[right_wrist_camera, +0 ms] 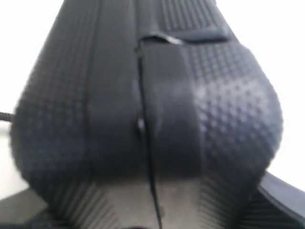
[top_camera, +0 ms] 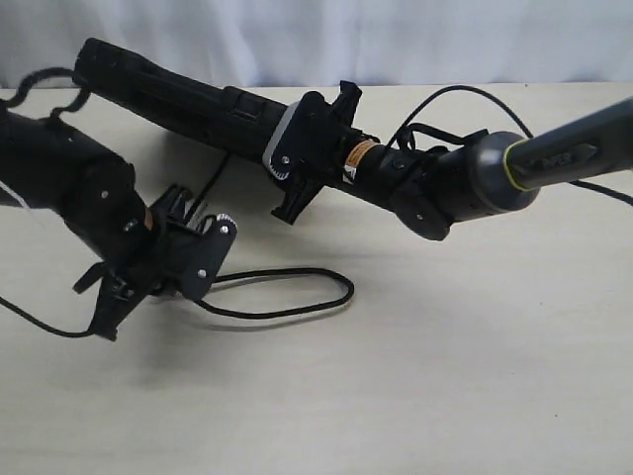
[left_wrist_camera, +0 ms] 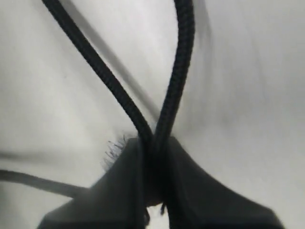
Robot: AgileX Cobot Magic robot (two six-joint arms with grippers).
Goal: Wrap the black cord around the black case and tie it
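Observation:
The black case [top_camera: 168, 94] is lifted off the table and tilted, its far end up at the left. My right gripper [top_camera: 275, 148] is shut on its near end. In the right wrist view the case's dimpled surface [right_wrist_camera: 214, 109] fills the picture between the right gripper's [right_wrist_camera: 157, 191] fingers. The black cord [top_camera: 297, 309] lies in a long loop on the table, and another strand runs up under the case. Low on the left, my left gripper [top_camera: 211, 285] is shut on the cord. In the left wrist view my left gripper [left_wrist_camera: 155, 150] pinches two cord strands [left_wrist_camera: 174, 90], with frayed fuzz [left_wrist_camera: 112, 151] beside it.
The beige table [top_camera: 445, 376] carries everything. Smooth robot cables [top_camera: 450, 91] arc behind the right arm, and a coiled one [top_camera: 49, 84] sits at the back left. A thin cable [top_camera: 40, 322] trails off the left edge. A white backdrop closes the far side.

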